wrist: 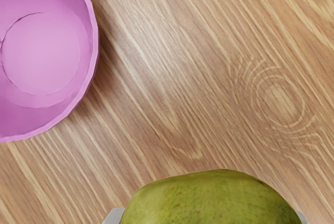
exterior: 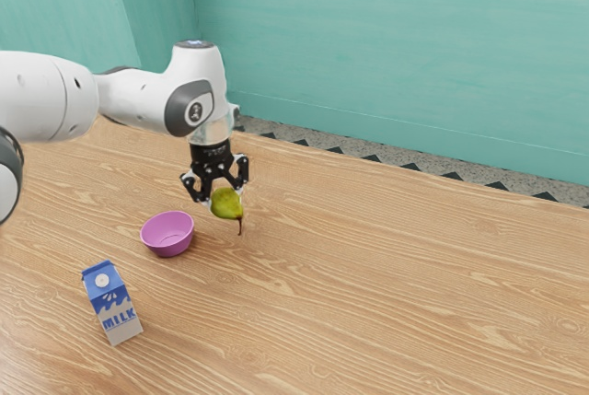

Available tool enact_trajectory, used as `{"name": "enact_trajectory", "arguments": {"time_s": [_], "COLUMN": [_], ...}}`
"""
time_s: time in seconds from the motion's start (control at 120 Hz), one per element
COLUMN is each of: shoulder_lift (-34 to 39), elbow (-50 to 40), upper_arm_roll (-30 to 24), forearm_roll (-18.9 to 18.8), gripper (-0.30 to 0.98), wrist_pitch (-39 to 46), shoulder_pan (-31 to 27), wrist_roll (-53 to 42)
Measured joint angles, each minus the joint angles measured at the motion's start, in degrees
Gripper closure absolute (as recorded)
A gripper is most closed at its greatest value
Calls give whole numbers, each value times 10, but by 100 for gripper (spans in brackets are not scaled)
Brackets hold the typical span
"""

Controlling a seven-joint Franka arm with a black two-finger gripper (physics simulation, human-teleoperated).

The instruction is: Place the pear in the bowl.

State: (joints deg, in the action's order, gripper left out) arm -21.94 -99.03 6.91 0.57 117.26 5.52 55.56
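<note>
One wall (exterior: pixel 396 54), green, behind everything. One surface (exterior: pixel 368 303), wood-grained, carrying the smaller goods. One arm (exterior: pixel 138 96), white with dark joints: it enters from the exterior view's left, runs roughly level, then bends at the wrist so that the hand points down, over a spot beside the bowl rather than over it. One milk carton (exterior: pixel 112 305), blue and white, standing nearer me than the bowl and well out of the way. One bowl (exterior: pixel 167 232), pink, upright, open side up, apart from the fruit and towards the exterior view's left. One pair of jaws, black, clenched on the pear from both sides. One pear (exterior: pixel 226 204), green-yellow, held above the surface and outside the bowl, stem end lowermost. Handling notes, by my judgement: light to middling weight, firm, smooth enough to slip, and likely to bruise if squeezed or dropped; best gripped across the broad body, as here, since the narrow end tapers away. Wanted next: a sideways carry over the rim, then a gentle lowering. Smallest item, one stem (exterior: pixel 240 226), brown, thin, hanging downward.
</note>
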Motion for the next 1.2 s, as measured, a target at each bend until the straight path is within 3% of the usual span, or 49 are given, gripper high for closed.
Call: {"name": "enact_trajectory", "arguments": {"time_s": [0.358,0.7,1.2], "shoulder_lift": [5,58,40], "elbow": [0,-87,-90], "upper_arm_roll": [3,20,22], "forearm_roll": [-15,-21,-22], "gripper": [73,72,66], "wrist_pitch": [-21,-30,-27], "shoulder_pan": [-75,-84,-106], "wrist_roll": [-4,-7,-12]}}
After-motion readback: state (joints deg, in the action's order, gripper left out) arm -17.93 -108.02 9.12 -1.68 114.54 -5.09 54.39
